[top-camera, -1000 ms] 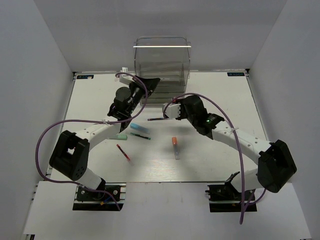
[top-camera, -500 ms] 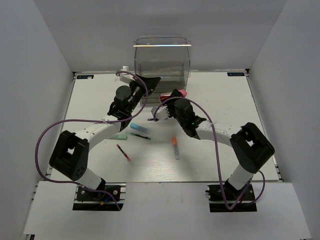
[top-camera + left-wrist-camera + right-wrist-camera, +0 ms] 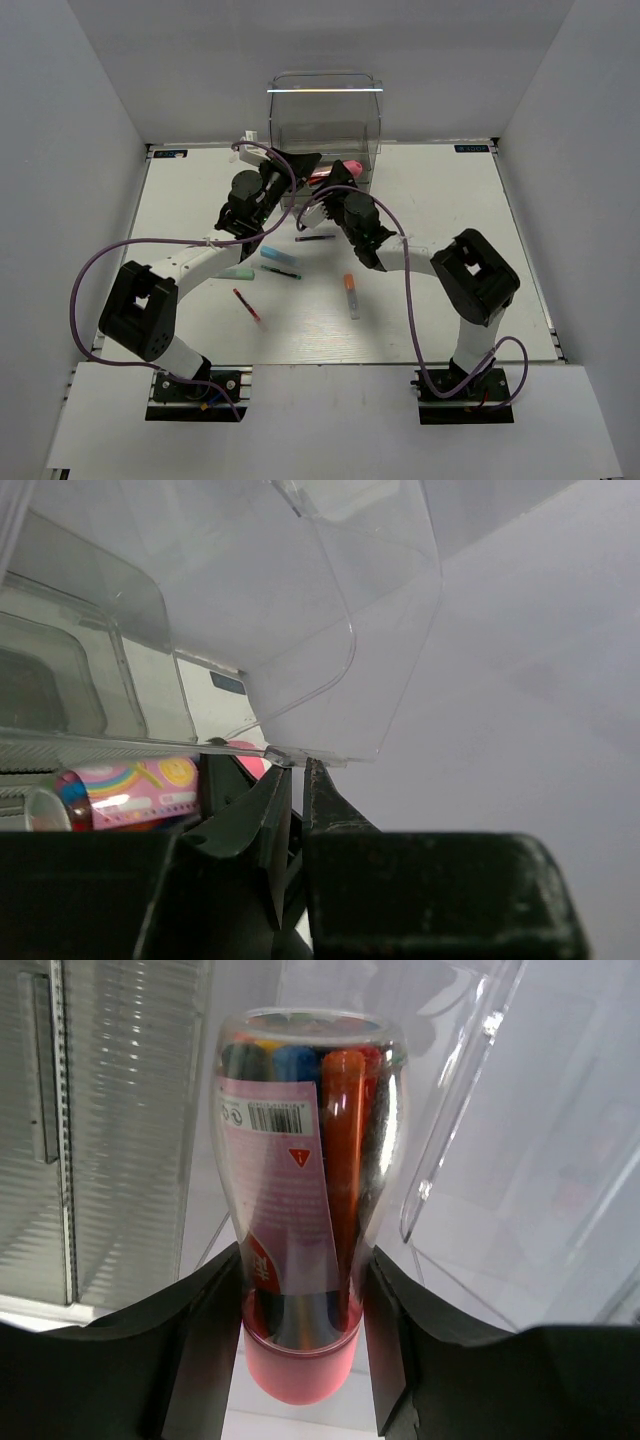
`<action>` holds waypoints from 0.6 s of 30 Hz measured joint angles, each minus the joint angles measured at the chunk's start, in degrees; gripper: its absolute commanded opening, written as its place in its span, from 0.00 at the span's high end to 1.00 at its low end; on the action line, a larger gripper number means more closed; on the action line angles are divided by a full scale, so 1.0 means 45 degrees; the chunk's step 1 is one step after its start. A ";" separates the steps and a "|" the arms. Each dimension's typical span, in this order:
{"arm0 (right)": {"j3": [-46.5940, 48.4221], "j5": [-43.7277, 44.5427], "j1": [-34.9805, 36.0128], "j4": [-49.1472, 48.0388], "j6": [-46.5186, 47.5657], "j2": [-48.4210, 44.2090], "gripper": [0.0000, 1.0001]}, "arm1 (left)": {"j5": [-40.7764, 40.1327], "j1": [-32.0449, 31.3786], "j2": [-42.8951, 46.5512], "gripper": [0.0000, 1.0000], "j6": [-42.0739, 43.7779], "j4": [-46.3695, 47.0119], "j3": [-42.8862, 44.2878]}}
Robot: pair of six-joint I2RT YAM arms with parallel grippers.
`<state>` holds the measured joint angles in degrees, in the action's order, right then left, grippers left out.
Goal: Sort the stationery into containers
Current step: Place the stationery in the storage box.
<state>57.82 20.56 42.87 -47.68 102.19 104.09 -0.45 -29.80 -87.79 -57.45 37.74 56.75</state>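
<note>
Pink tube (image 3: 300, 1210) close against clear box (image 3: 325, 125), perhaps touching; blue marker (image 3: 275, 254) nearby.

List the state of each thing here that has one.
box: upright
lid: held open on the box
left hand: shut on the lid's edge
pink tube: gripped near its cap, close to the box
right hand: shut on the pink tube
orange marker: lying loose on the table
red pen: lying loose on the table
</note>
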 measured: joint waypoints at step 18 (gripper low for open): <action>0.2871 0.0986 -0.0374 -0.0767 0.1059 0.2516 0.74 | 0.0068 0.0034 0.0000 0.89 0.0010 0.0194 0.0000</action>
<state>70.74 24.99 41.19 -51.13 106.96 115.42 -0.14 -29.65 -87.79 -57.41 38.61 56.75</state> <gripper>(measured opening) 0.517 0.199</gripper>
